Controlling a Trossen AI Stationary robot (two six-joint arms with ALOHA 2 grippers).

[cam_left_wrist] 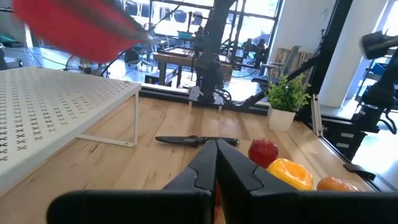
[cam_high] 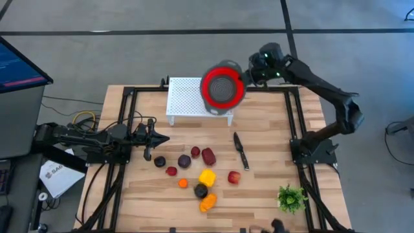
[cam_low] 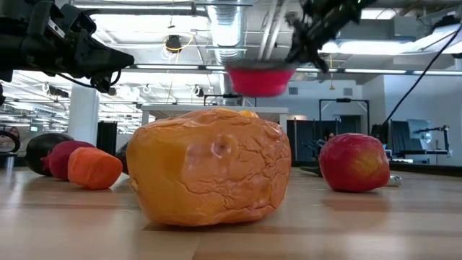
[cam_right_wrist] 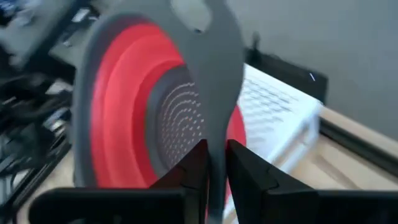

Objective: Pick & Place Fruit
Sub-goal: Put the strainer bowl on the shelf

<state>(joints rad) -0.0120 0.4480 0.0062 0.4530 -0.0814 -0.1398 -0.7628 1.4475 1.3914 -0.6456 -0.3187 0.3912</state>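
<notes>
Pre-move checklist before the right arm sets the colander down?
1. Right hand grip on the red colander: ok, fingers shut on its grey handle.
2. Colander clear of the table: ok, held in the air over the white perforated rack.
3. Colander level: not ok, it is tilted in the right wrist view.
4. Left hand: ok, shut, empty, parked at the table's left side, apart from the fruit.
5. Fruit still on the wood: ok, none in the colander yet.
6. Knife away from the rack: ok.
</notes>
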